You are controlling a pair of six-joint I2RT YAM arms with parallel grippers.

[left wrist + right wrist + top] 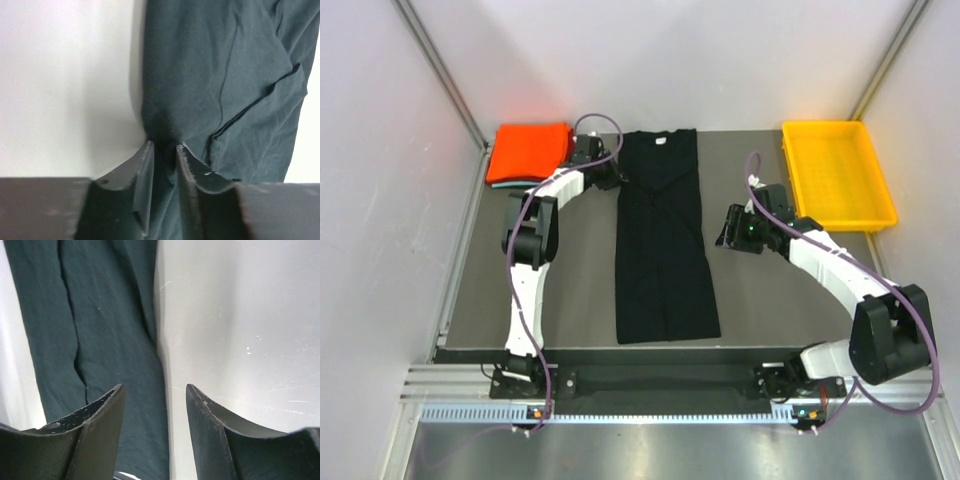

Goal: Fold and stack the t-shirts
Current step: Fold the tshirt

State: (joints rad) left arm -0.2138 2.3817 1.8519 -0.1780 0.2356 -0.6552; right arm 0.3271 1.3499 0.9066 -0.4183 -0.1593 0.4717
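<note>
T-shirts are the job, and the one you are working is the black t-shirt [660,240]. It lies in the middle of the table [570,290] as a long narrow strip with both sides turned in. Its collar and white neck label [661,142] are at the far end and its hem is at the near end.

Your left gripper [165,145] sits at the far left corner of that strip. The jaws are opening on a small pinch of cloth at the shirt's left edge, and the fabric bunches up between them. That reads as letting go after straightening the left side, so I judge the crosswise fold is still to come.

Your right gripper [154,386] hangs just beside the shirt's right edge, about midway along. Its jaws are spread wide with nothing between them. One finger is over the cloth and the other over bare table. It would need its own pinch at the far right corner before you lift, or the fold will probably skew.

At the far left corner of the table the folded orange-red t-shirt [528,150] rests on a teal t-shirt [515,182], of which only a thin edge shows. That is the stack the black one should join.

At the far right sits the yellow tray [835,175]. Nothing shows inside it from above.
</note>
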